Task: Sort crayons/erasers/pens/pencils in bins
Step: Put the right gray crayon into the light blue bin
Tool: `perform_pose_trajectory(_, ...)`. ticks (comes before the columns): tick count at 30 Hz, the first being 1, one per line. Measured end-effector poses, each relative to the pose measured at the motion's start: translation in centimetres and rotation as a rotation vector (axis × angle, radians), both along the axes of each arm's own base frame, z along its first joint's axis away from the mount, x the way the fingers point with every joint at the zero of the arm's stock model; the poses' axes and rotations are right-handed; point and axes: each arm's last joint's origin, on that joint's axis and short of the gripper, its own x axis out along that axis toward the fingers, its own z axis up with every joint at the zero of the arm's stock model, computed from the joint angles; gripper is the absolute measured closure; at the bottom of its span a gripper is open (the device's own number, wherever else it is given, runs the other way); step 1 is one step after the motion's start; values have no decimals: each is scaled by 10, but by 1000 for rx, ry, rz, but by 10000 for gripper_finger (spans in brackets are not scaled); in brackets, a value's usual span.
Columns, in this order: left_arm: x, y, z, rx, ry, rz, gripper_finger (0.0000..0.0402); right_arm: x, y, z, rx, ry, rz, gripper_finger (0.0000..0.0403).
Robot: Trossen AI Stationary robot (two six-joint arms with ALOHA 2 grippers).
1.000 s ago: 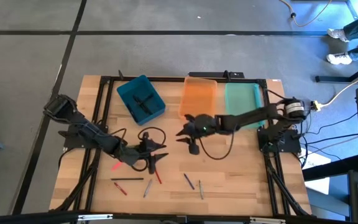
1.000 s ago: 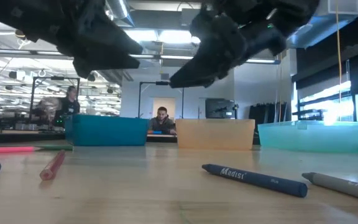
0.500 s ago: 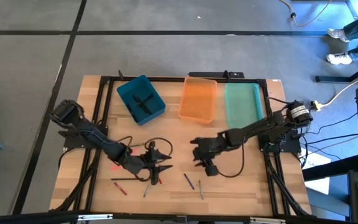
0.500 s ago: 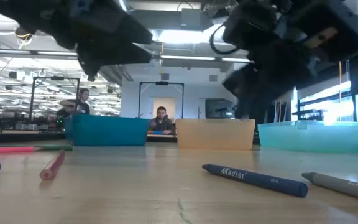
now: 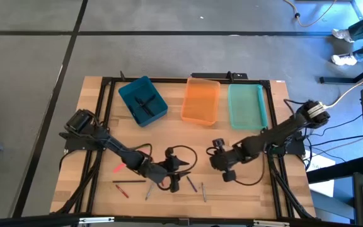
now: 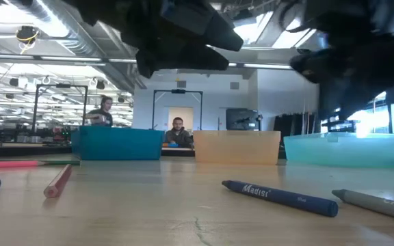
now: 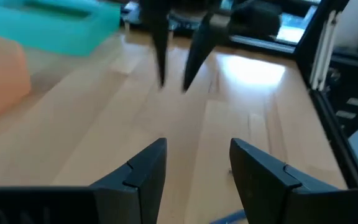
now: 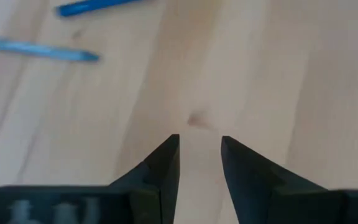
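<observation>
1. Far left of the row: dark teal-blue bin [image 5: 143, 99], turned at an angle, already holding a few dark sticks (kind not readable from above).
2. Near left on the table [image 5: 99, 189]: a pink stick [image 5: 117, 168], a dark-and-red stick [image 5: 130, 182] and a short red one [image 5: 124, 193], all loose on the wood and unsorted.
3. Left gripper [image 5: 180, 165] low over the near middle, fingers [image 7: 143, 167] partly open with only bare wood between them, nothing held.
4. Near middle, just beside that gripper: grey-blue sticks [image 5: 193, 184] with a grey one [image 5: 203, 192] at their right, waiting on the table (one blue crayon [image 6: 280, 196] lettered, seen level across the tabletop).
5. Far middle: translucent orange bin [image 5: 201, 101], no contents discernible.
6. Right gripper [image 5: 215, 151] right of centre, jaws parted narrowly over bare wood, gripping nothing; two blue sticks [image 8: 73, 30] lying ahead of it.
7. Far right: mint green bin [image 5: 246, 106], seemingly without contents.
8. Judgement: early to middle stage, only one bin started, roughly half a dozen or more sticks left (both grippers free to pick).
</observation>
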Motion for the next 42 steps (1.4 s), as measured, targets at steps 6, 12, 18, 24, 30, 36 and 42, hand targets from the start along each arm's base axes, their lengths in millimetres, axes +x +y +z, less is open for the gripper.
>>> perform_pose_trajectory(6, 5, -7, 12, -3, 77, -23, 233, -15, 8, -14, 178, -118, 179, 281)
perform_pose_trajectory(12, 2, -9, 11, 28, 89, 3, 233, -15, 16, -25, 268, -289, 462, 281)
perform_pose_trajectory(18, -3, -10, 7, 59, 122, 58, 233, -4, 19, -19, 232, -285, 528, 281)
perform_pose_trajectory(24, -10, -9, 14, 73, 88, 157, 233, 17, 31, -27, 211, -216, 617, 281)
perform_pose_trajectory(30, -23, -15, 30, 78, 50, 186, 233, 43, 41, -42, 87, -116, 574, 281)
perform_pose_trajectory(36, -33, -17, 44, 139, -14, 283, 233, 58, 51, -42, 49, -53, 741, 281)
perform_pose_trajectory(42, -36, -17, 46, 170, -30, 319, 233, 66, 59, -51, 72, -67, 989, 281)
